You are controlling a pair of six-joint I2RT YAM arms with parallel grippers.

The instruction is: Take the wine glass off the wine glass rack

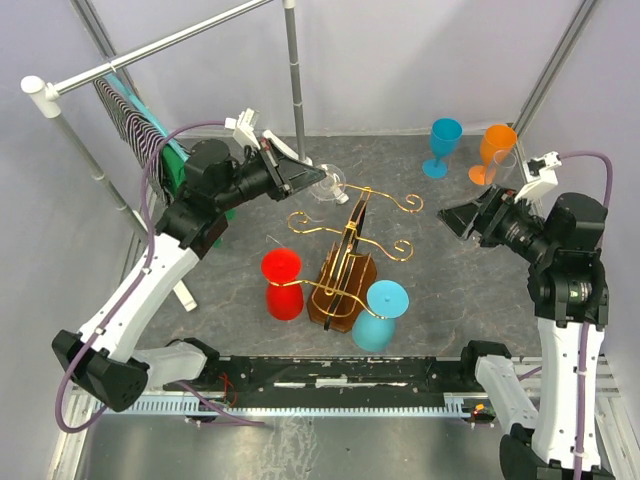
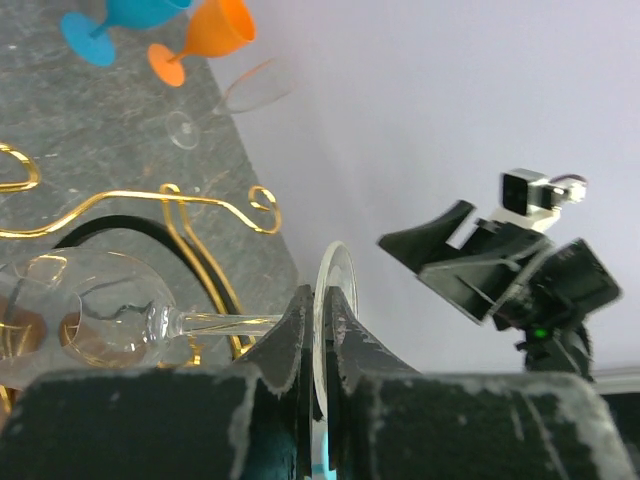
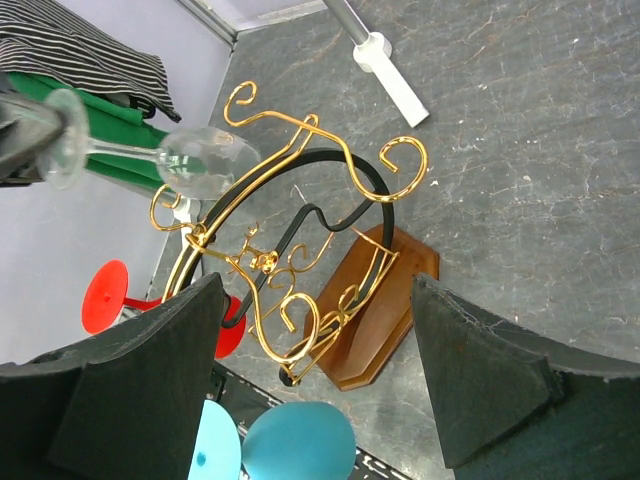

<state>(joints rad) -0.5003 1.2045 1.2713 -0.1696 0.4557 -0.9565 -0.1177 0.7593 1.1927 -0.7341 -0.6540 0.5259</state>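
The clear wine glass [image 1: 328, 185] hangs upside down in the air at the back left of the wine glass rack [image 1: 352, 245], a gold wire stand on a brown wooden base [image 1: 340, 297]. My left gripper [image 2: 322, 320] is shut on the glass's round foot [image 2: 337, 280]. The stem [image 2: 220, 323] and bowl [image 2: 90, 320] point down near a gold scroll arm [image 2: 205, 200]; I cannot tell whether they touch. My right gripper [image 1: 460, 215] hovers open and empty to the right of the rack. Its view looks between its fingers [image 3: 150, 380] at the rack [image 3: 300, 200] and the clear glass [image 3: 205, 160].
A red glass [image 1: 282, 285] and a light blue glass [image 1: 380, 315] hang upside down on the rack's near arms. A blue glass [image 1: 441, 145], an orange glass [image 1: 493, 152] and a clear one [image 2: 250, 90] stand at the back right. A grey pole frame [image 1: 150, 50] with a striped cloth [image 1: 135, 125] stands left.
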